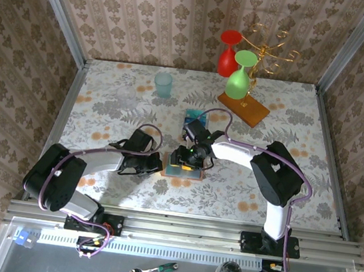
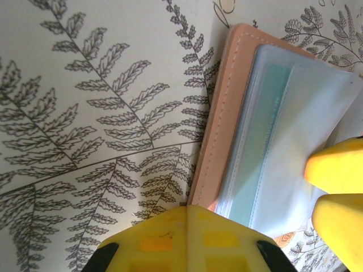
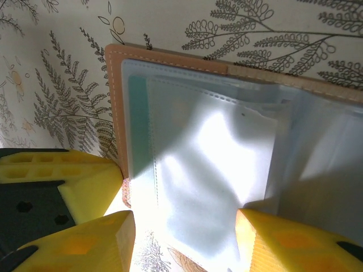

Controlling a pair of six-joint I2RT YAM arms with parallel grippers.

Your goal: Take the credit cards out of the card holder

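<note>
from above, the open card holder (image 1: 185,168) lies flat near the middle of the flowered bench (image 1: 304,125), between the two arms. the left arm (image 1: 91,163) reaches in from the left and ends at the holder's left edge. the right arm (image 1: 240,154) bends in from the right and ends right over the holder. a loose teal card (image 1: 194,119) lies on the bench just beyond the holder. further back are a teal cup (image 1: 163,84) and a wooden rack base (image 1: 242,109), with a green glass (image 1: 239,82) and a red glass (image 1: 228,55) at it. in the left wrist view, the left jaws are closed, their yellow fingers (image 2: 187,241) at the holder's tan corner. a tucked teal card (image 2: 255,170) sits inside the clear sleeves (image 2: 317,113), and the right arm's yellow fingertips lie on those sleeves at the right edge. in the right wrist view, the right jaws stand open, straddling the near edge of the sleeves: one finger is just off the holder's left edge, beside the left arm's yellow tip, and the other rests on the clear plastic.
</note>
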